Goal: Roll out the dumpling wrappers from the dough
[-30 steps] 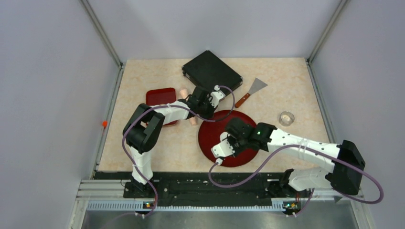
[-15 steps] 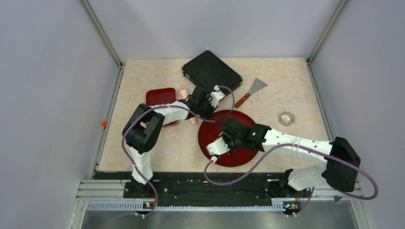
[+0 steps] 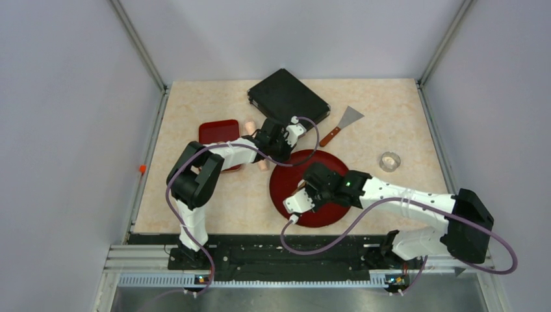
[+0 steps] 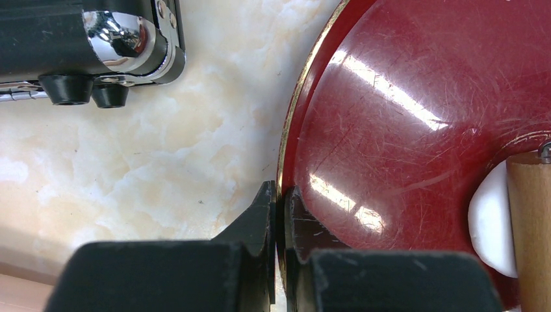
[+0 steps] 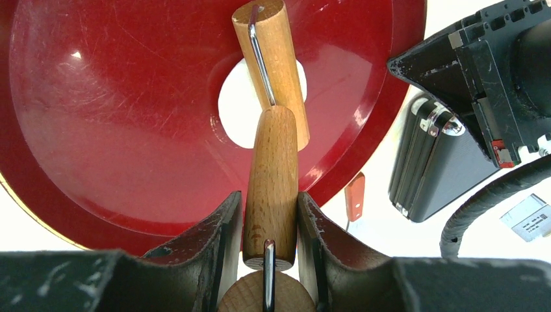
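A round red plate (image 3: 286, 188) lies mid-table. My left gripper (image 4: 281, 195) is shut on the plate's rim (image 4: 289, 130) at its far-left edge; it also shows in the top view (image 3: 281, 148). My right gripper (image 5: 269, 201) is shut on the wooden handle (image 5: 271, 169) of a small rolling pin. The pin's roller (image 5: 273, 65) rests on the dough (image 5: 234, 110), a flattened white patch on the plate. The dough (image 4: 490, 227) and roller (image 4: 529, 221) also show at the right of the left wrist view. In the top view my right wrist (image 3: 318, 185) hides the dough. No neat round wrappers are in view.
A black case (image 3: 288, 96) lies at the back, close to the left wrist. A metal scraper with a red handle (image 3: 344, 122) lies to its right. A small clear ring cutter (image 3: 390, 160) stands right of the plate. A small red tray (image 3: 217, 133) sits at the left.
My right arm has shifted a little to the left over the plate with the rolling pin in its grip. The left arm and the plate have not moved.
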`<state>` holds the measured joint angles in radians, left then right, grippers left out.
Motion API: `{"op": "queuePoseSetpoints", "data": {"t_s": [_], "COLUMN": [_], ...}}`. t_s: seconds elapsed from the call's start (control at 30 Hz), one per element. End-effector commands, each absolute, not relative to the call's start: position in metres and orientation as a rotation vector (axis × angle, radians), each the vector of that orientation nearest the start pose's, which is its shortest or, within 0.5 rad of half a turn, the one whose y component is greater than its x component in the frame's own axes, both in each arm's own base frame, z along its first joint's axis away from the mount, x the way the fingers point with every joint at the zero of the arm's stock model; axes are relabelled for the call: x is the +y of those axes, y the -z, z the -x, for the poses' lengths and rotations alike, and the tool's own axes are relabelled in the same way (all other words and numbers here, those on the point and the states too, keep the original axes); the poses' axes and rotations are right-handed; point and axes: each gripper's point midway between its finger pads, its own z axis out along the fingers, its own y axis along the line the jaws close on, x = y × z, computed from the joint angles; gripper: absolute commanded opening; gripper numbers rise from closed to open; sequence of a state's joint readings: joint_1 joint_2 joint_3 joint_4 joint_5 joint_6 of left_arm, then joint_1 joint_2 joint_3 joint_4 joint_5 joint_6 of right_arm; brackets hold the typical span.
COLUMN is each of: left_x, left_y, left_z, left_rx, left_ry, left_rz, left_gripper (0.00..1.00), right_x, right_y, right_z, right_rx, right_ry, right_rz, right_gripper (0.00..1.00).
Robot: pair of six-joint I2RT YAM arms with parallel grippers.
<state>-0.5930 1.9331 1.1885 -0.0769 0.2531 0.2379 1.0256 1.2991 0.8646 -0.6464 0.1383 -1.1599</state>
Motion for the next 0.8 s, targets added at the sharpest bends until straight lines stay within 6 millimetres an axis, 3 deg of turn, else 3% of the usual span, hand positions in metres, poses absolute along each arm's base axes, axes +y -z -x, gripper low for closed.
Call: {"op": "queuePoseSetpoints", "data": {"t_s": [0.0, 0.33, 0.77], "left_x": [-0.272, -0.271, -0.271], "left_y": [-0.022, -0.022, -0.022], "left_z": [-0.371, -0.372, -0.372], "left_rx": [2.173, 2.176, 2.177], "left_ry": [0.355, 0.350, 0.349], "left_rz": [-1.127, -1.123, -1.120], "left_gripper": [0.00, 0.00, 0.00], "right_x": [0.124, 0.111, 0.109], "right_y": [-0.032, -0.035, -0.045], "right_z": [-0.112, -0.097, -0.085], "right_rx": [1.552, 1.598, 1.644], "right_ry": [-0.055, -0.093, -0.167], "right_rz": [2.808, 2.838, 2.812], "right_gripper": [0.00, 0.00, 0.00]}}
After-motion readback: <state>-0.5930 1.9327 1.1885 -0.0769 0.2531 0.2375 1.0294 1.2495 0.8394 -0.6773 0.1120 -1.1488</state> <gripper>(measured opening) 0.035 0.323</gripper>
